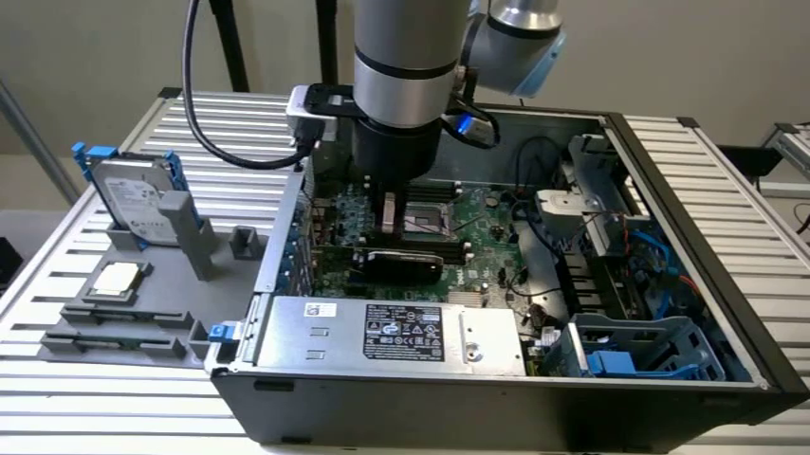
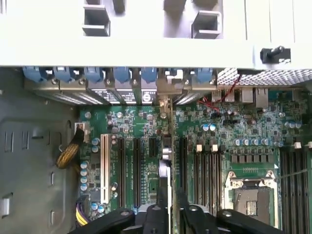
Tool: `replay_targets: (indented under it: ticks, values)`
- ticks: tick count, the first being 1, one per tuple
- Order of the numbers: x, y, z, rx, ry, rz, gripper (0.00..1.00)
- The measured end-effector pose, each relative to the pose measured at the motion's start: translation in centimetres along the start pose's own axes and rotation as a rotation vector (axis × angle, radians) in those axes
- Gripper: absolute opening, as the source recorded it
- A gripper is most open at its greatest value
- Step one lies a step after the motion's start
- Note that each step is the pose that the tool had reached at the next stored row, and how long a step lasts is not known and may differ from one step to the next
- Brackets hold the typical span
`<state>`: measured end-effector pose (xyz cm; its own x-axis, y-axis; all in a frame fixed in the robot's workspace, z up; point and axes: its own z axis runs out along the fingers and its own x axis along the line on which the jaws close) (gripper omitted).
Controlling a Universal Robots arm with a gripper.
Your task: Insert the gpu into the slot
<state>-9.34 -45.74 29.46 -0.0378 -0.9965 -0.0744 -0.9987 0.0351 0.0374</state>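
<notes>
1. The gripper (image 1: 398,232) reaches down into the open computer case (image 1: 708,313), above the green motherboard (image 1: 487,213). In the exterior view, the grey power-supply box (image 1: 393,332) lies nearer the camera.
2. The gpu (image 1: 396,263) stands on edge on the board directly under the gripper. In the wrist view the gpu (image 2: 169,187) shows as a thin line that runs toward the row of blue bracket clips (image 2: 122,75) at the case wall.
3. The gripper (image 2: 170,214) has its fingers (image 2: 155,217) drawn in on either side of the card's upper edge, closing on it.
4. The slot (image 2: 164,175) shows as a black strip right beside the card's edge (most of it is hidden under the card). It lies between the black slots (image 2: 122,170) and the memory slots (image 2: 200,165). The CPU socket (image 2: 248,195) is well apart from it.
5. Judged step: grasping, with the fingers still closing on the card. Whether it is fully seated cannot be told.
6. Seating would call for a straight downward press with the card upright and the bracket end matching its opening. Any tilt risks jamming the card's contact edge.
</notes>
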Motion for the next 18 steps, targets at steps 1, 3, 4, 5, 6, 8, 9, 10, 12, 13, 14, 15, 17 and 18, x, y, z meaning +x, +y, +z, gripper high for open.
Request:
replay_targets:
  ticks: [1,3,4,5,6,8,9,10,12,13,14,15,17,18]
  values:
    - [0.0,0.4,0.01,0.0,0.0003,0.0,0.13]
    - [0.0,0.86,0.04,-0.002,0.002,-0.001,0.11]
    - [0.0,1.04,0.04,-0.0057,0.0032,-0.001,0.11]
    - [0.0,1.18,0.04,-0.0108,0.0052,-0.001,0.11]
    - [0.0,1.29,0.03,-0.0166,0.0077,-0.001,0.11]
    - [0.1,1.53,0.05,-0.0302,0.0136,-0.001,0.11]
    - [0.1,1.63,0.05,-0.0372,0.0171,-0.001,0.11]
    - [0.1,1.74,0.06,-0.0442,0.0208,-0.001,0.11]
    - [0.1,1.93,0.07,-0.0586,0.0275,-0.001,0.11]
    - [0.1,2.03,0.07,-0.0655,0.0306,-0.001,0.11]
    - [0.1,2.13,0.07,-0.0733,0.0342,-0.001,0.11]
    - [0.1,2.22,0.08,-0.08,0.0373,-0.001,0.11]
    - [0.1,2.43,0.09,-0.0949,0.0431,-0.001,0.11]
    - [0.1,2.52,0.09,-0.1024,0.0456,-0.001,0.11]
